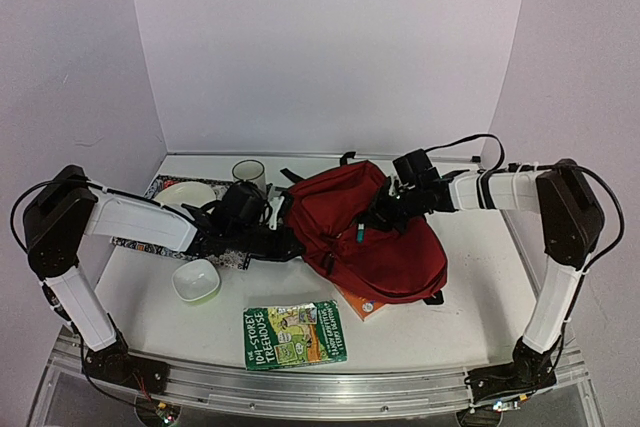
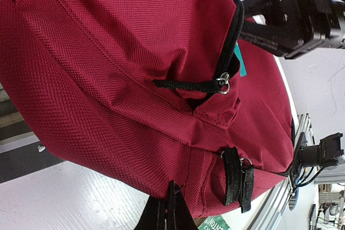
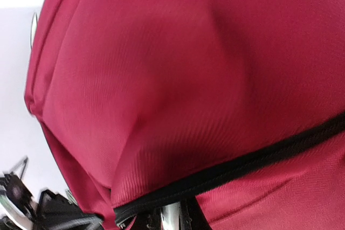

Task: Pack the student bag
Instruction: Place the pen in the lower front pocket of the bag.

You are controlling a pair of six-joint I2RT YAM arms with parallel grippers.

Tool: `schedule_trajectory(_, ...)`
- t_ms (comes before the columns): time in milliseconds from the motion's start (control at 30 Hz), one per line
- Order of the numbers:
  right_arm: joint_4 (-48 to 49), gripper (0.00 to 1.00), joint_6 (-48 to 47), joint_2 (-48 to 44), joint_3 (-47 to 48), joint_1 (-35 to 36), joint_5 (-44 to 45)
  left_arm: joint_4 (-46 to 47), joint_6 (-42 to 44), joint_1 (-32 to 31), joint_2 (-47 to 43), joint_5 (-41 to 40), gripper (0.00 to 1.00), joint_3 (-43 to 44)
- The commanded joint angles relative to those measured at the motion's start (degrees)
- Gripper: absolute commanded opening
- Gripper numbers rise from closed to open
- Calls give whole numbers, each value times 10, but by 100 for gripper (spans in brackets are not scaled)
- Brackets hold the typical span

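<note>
**Student bag (image 1: pixel 375 237) slumped mid-table (image 1: pixel 470 287)**

Its near edge lies over an orange book (image 1: pixel 362 307). My left claw (image 2: pixel 168 211) is pressed together, pinching fabric at the bag's left edge. My right claw (image 1: pixel 385 212) sits at the black zipper (image 3: pixel 232 168); whether it is spread or pinching, I cannot tell.

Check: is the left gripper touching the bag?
Touching. The left wrist view shows the left gripper closed on a pinch of the bag, with red fabric caught between its fingertips at the bag's lower edge.
</note>
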Motion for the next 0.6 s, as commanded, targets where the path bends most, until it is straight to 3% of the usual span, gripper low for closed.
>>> schedule_trajectory(0, 97, 0, 82, 4, -3, -1, 43, 9, 18, -6, -24, 17, 0, -7)
schedule_trajectory(233, 207, 0, 174, 5, -44, -1, 107, 13, 19, -9, -22, 23, 0, -7)
schedule_trajectory(567, 278, 0, 218, 51, -65, 10, 191, 17, 16, -14, -37, 22, 0, -6)
